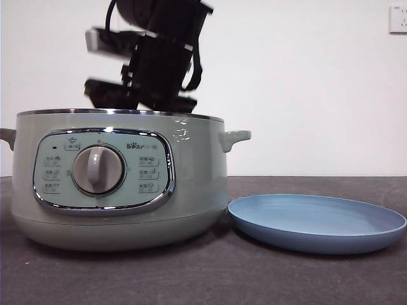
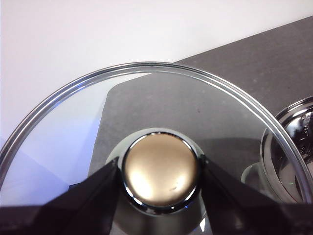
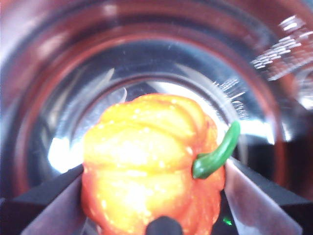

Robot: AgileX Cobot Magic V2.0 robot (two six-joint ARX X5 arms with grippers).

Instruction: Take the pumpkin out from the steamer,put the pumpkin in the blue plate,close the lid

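Observation:
The sage-green steamer (image 1: 121, 184) stands open at the left of the table. My right arm (image 1: 159, 63) reaches down into it from above. In the right wrist view my right gripper (image 3: 151, 196) is inside the shiny pot (image 3: 146, 54), and its jaws press both sides of the orange pumpkin (image 3: 146, 161) with its green stem (image 3: 217, 154). My left gripper (image 2: 161, 183) is shut on the knob (image 2: 161, 169) of the glass lid (image 2: 146, 93) and holds it beside the pot, whose rim (image 2: 293, 147) shows at the edge. The blue plate (image 1: 318, 222) lies empty to the right of the steamer.
The table top (image 1: 210, 273) is dark grey, with a white wall behind it. The steamer's small side handle (image 1: 236, 136) juts out above the plate's near edge. A wall socket (image 1: 398, 19) is at the top right.

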